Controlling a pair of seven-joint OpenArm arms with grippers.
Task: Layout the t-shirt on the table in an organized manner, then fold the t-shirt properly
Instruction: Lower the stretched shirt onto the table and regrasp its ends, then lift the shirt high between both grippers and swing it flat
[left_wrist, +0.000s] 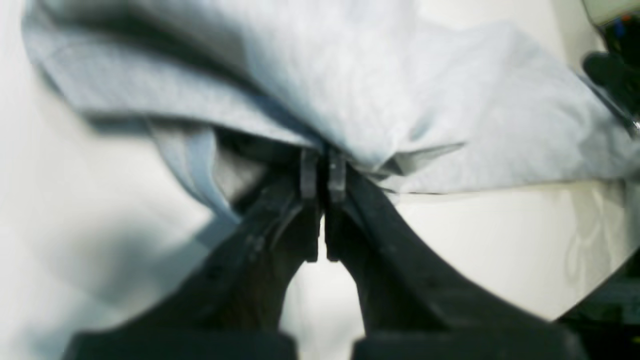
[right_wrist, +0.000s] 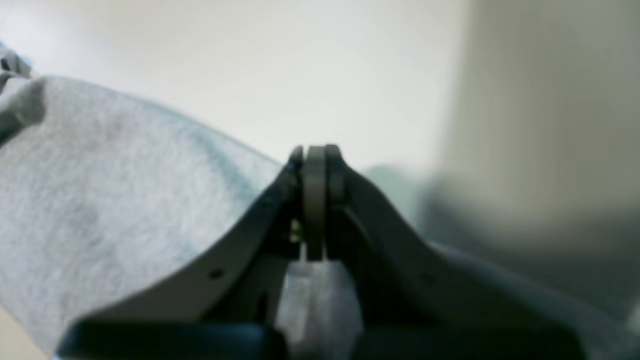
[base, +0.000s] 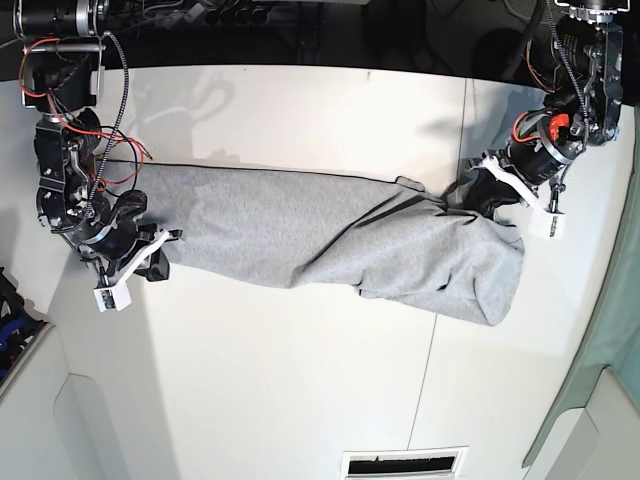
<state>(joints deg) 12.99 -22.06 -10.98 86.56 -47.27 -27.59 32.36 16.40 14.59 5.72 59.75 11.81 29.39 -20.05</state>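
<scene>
Left gripper (left_wrist: 323, 170): jaws pressed together, pinching a bunched fold of the t-shirt (base: 330, 235); in the left wrist view the grey cloth spills up and away from the fingertips on both sides.
Left gripper, base view (base: 478, 192): at the right end of the shirt, well above the table (base: 300, 380), where the fabric gathers into a dark pucker.
Right gripper (right_wrist: 316, 165): jaws shut tight with no gap between the pads; grey jersey lies against its left finger and shows below between the fingers. Whether cloth is caught at the very tips I cannot tell from the wrist view.
Right gripper, base view (base: 152, 252): at the left end of the shirt, touching its lower left corner.
Shirt: stretched lengthwise between the two grippers as a long band across the upper half of the table, plain grey side showing, no lettering visible.
Shirt shape: left part smooth and flat, with a straight upper edge; right part creased, with a diagonal fold running down from the left gripper and a rounded lobe hanging lower at the right end.
Table: white, with a thin dark seam running vertically under the right part of the shirt.
</scene>
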